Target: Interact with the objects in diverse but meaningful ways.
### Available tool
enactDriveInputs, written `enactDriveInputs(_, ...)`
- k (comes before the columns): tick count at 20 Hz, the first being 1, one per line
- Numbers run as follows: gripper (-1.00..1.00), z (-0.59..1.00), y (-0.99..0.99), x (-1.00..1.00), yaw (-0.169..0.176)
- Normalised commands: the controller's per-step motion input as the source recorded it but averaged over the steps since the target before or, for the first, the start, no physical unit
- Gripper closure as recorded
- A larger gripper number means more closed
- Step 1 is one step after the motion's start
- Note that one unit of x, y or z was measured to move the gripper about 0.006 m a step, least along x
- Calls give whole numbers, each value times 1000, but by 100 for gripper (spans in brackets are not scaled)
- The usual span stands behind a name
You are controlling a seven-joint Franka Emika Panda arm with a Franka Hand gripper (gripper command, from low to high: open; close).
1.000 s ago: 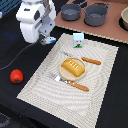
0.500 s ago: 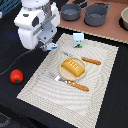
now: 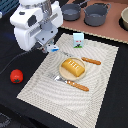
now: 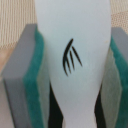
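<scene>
Between the fingers [image 4: 73, 75] sits a smooth white piece [image 4: 72, 55] with a small black mark on it, and the green pads [image 4: 40, 85] press on it from both sides, so the fingers are closed tight on it. It looks like light, hard plastic, wide where the pads meet it and thinner lower down. It is probably a bit slippery, so the wide part is the best place to hold, and that is where the pads sit now. From the outside camera only a small white-and-blue bit [image 3: 52, 48] shows under the big white arm, and it hangs over the striped mat [image 3: 35, 82] on the counter [image 3: 107, 107]. I cannot tell if its tip touches the mat. Near the fingers, out on the mat, the yellow bread loaf [image 3: 73, 67] lies on a small plate [image 3: 64, 76]. It looks like a light toy and would be best held across its short sides. An orange-handled knife [image 3: 91, 61] and an orange-handled fork [image 3: 74, 84] lie just beside the plate. The small white carton [image 3: 78, 39] stands a little way off, near the mat's far edge; it looks light and could tip over easily, so hold it by its flat sides. Well away from the fingers, off the mat, the red tomato [image 3: 17, 75] rests on the dark counter. It is round and may roll.
</scene>
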Motion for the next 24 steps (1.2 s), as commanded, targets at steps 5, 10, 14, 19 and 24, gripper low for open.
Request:
enactDriveInputs(5, 100, 329, -430, 749, -66)
enactDriveInputs(10, 100, 265, -433, 721, -66)
enactDriveInputs(14, 100, 294, -457, 721, -64)
enactDriveInputs(19, 100, 124, -559, 695, -30)
enactDriveInputs(24, 100, 19, -549, 761, -23)
